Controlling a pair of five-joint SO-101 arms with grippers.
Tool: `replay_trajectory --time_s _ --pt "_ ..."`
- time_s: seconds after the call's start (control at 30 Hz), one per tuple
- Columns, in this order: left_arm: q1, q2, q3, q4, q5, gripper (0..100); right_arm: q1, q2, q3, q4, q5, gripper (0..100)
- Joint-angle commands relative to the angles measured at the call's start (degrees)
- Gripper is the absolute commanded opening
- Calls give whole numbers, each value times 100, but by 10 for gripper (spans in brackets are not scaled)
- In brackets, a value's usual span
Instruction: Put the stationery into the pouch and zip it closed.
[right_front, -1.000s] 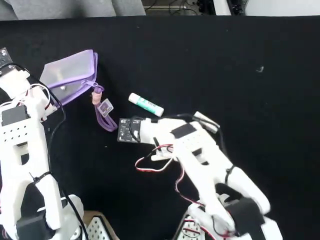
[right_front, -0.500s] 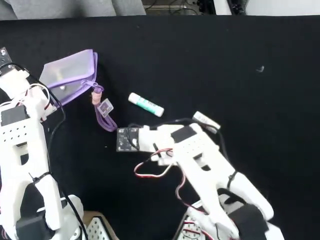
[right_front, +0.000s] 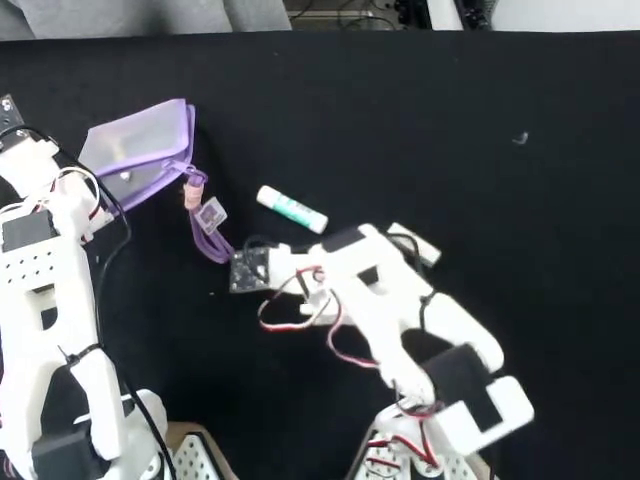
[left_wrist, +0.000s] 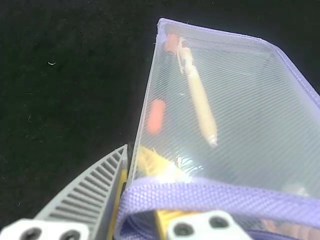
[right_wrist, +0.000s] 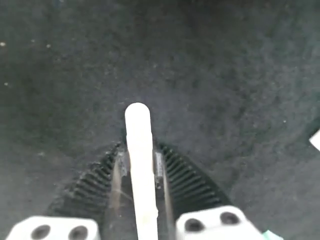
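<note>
The purple see-through pouch (right_front: 140, 150) lies at the far left of the black table, and my left gripper (left_wrist: 125, 175) is shut on its edge. Through the pouch wall (left_wrist: 225, 115) I see a tan pen (left_wrist: 200, 100), a small orange piece (left_wrist: 156, 116) and something yellow. My right gripper (right_wrist: 137, 150) is shut on a thin white stick (right_wrist: 139, 150) that lies flat on the cloth. The right arm's wrist (right_front: 300, 270) sits just below a white and green glue stick (right_front: 292, 209), which lies loose on the table.
A purple strap with a small tag (right_front: 210, 228) trails from the pouch toward the right arm. A small white piece (right_front: 418, 245) peeks out behind that arm. The right and far parts of the table (right_front: 500, 120) are bare black cloth.
The right arm has come down lower and its wrist has shifted slightly toward the near left. The left arm, the pouch and the glue stick have not moved.
</note>
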Motion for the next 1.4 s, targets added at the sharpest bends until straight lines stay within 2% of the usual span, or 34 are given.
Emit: replay_trajectory --time_s 0.0,0.17,0.43,0.77,1.03,1.13,1.23,1.37 --pt "-101 -18 -321 -88 -53 29 246 -48 -215 18 26 11" --pt "-66 -18 -321 -70 -53 29 308 -884 -163 44 -35 11" --pt "-48 -35 -321 18 -53 29 308 -3064 -171 264 -730 11" --pt "593 -79 -875 1169 -53 29 264 -5270 -171 167 -1380 11" --pt "1095 -79 -910 1538 -62 29 255 -6299 -163 -809 -2558 11" --pt "1314 -79 -892 1556 -316 29 255 -6571 84 -1327 -3007 11" --pt "1534 -79 -866 1556 -413 29 202 -6853 673 -2215 -3358 11" --pt "1763 -88 -857 1565 -413 29 -246 -7319 1859 -3807 -3675 11"
